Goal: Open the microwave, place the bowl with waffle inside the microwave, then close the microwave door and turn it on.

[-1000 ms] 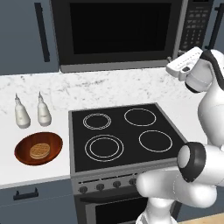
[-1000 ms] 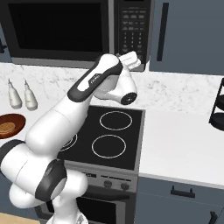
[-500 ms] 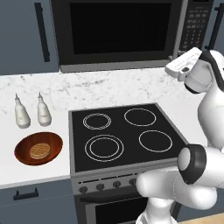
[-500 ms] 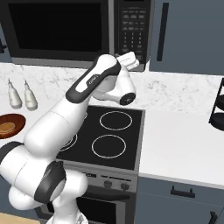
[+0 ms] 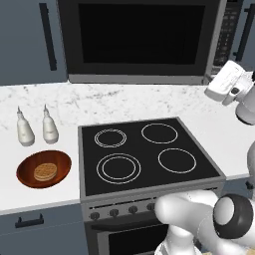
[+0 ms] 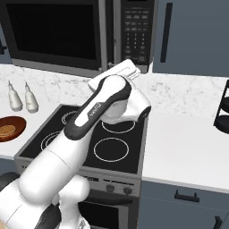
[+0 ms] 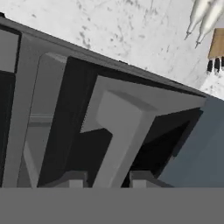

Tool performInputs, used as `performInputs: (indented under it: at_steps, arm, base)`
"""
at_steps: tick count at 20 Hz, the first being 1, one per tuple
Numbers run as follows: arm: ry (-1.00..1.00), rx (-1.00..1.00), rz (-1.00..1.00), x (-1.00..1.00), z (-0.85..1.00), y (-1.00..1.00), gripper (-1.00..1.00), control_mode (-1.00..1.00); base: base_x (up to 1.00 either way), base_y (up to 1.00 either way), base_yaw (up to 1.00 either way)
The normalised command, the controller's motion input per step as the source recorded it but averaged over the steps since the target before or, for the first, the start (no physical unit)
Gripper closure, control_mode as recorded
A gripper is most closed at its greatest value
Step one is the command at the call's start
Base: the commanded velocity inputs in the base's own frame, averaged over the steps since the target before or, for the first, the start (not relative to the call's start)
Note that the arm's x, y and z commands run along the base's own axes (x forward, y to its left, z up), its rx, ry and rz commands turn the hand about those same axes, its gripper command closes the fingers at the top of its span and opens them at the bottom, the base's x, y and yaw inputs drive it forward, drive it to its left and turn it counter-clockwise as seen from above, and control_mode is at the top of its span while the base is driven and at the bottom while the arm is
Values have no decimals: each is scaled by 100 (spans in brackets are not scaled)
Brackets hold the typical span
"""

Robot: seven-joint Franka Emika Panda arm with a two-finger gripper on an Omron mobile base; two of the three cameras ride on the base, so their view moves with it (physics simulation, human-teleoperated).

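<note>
We see a white marbled worktop (image 5: 149, 102) flanking a black four-ring cooktop (image 5: 144, 152). On its left stretch rest a reddish-brown bowl (image 5: 44, 169) holding a waffle (image 5: 45, 171), and two white bottles (image 5: 36, 128) standing upright just behind it.

Microwave door (image 5: 139, 37) slightly ajar, partly blocking the cavity. Cooktop (image 5: 144, 152) bare, free passage above it. Two bottles (image 5: 35, 127) stand just behind bowl (image 5: 44, 168) on left worktop (image 5: 30, 194); front approach open.
</note>
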Motion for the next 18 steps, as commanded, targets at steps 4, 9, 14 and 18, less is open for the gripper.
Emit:
performInputs:
  at_steps: [4,9,14,18]
  arm:
    - [0,-5,34,-100,-27,11,100,-100]
    - [-9,-1,21,-98,-18,-11,-100,-100]
    - [-1,17,10,47,-1,-89,-100,-100]
    - [11,3,20,100,-6,-55,-100,-100]
  base:
    - [0,0,0]
    - [0,0,0]
    - [0,0,0]
    - [0,0,0]
